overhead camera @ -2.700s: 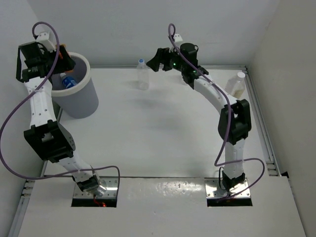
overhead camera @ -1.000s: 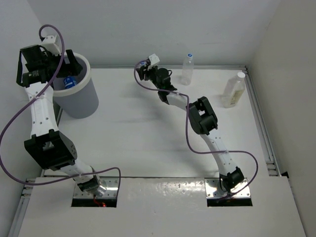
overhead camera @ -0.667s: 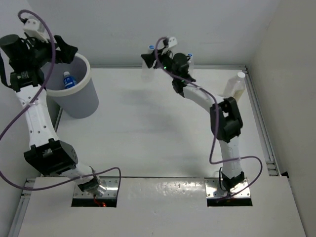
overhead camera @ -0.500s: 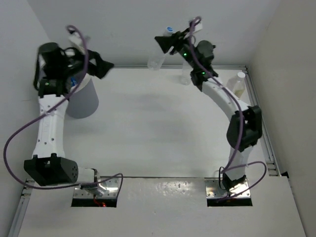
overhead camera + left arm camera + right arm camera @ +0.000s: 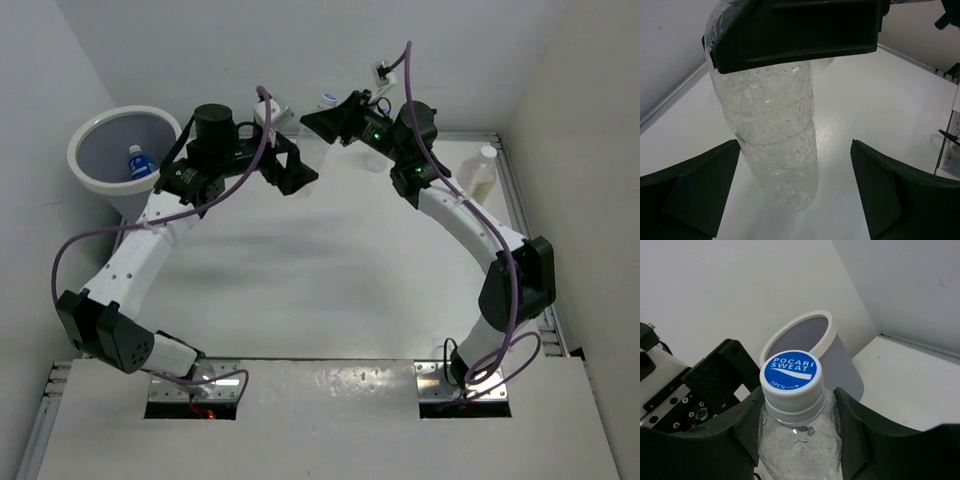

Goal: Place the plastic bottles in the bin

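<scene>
A clear plastic bottle (image 5: pixel 318 148) with a blue cap (image 5: pixel 791 372) hangs upright at the back middle of the table. My right gripper (image 5: pixel 332 120) is shut on its neck and shoulder (image 5: pixel 800 432). In the left wrist view the bottle's dimpled body (image 5: pixel 775 140) stands between my left fingers. My left gripper (image 5: pixel 290 175) is open around it, and both fingers are apart from it (image 5: pixel 794 145). The grey bin (image 5: pixel 73 158) with the white rim stands at the back left. A blue-labelled bottle (image 5: pixel 137 162) lies inside it. A whitish bottle (image 5: pixel 480 172) stands at the back right.
The back wall runs close behind both grippers. A metal rail borders the table's right side (image 5: pixel 530 260). In the right wrist view the bin (image 5: pixel 840 365) shows beyond the bottle cap, with the left wrist (image 5: pixel 705 385) beside it.
My right gripper picked up the clear bottle at the back and carried it a little rightward. My left arm swung from the bin to the middle, and its jaws opened wide around the bottle's body.
</scene>
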Action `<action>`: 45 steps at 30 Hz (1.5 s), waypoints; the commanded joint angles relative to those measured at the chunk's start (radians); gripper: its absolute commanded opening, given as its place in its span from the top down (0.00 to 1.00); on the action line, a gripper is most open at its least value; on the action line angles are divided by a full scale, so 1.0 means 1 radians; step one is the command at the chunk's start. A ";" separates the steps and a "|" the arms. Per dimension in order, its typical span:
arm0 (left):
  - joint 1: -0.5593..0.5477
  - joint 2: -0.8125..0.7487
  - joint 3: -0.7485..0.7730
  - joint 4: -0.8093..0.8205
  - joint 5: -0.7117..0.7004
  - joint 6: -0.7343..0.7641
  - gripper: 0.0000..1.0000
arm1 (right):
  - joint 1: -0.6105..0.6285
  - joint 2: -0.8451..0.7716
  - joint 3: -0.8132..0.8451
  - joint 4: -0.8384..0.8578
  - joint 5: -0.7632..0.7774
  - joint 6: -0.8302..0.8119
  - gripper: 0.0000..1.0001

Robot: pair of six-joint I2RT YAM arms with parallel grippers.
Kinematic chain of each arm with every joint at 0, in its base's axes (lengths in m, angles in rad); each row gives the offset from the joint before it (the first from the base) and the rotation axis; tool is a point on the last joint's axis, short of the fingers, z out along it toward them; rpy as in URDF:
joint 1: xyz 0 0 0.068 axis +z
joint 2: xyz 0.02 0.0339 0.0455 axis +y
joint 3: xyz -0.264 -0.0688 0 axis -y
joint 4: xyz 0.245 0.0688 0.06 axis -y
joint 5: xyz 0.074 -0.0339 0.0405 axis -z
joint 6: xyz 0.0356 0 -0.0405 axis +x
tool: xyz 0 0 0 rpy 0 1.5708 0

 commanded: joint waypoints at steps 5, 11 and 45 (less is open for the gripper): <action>-0.067 0.047 0.047 0.103 -0.118 -0.082 0.04 | 0.012 -0.088 -0.014 0.044 -0.048 0.136 1.00; 0.001 0.058 0.027 0.161 -0.062 -0.215 0.23 | 0.011 -0.111 -0.040 0.056 -0.064 0.176 1.00; 0.820 0.191 0.175 0.075 -0.275 -0.143 0.14 | -0.328 0.371 0.184 -0.068 0.190 -0.577 0.25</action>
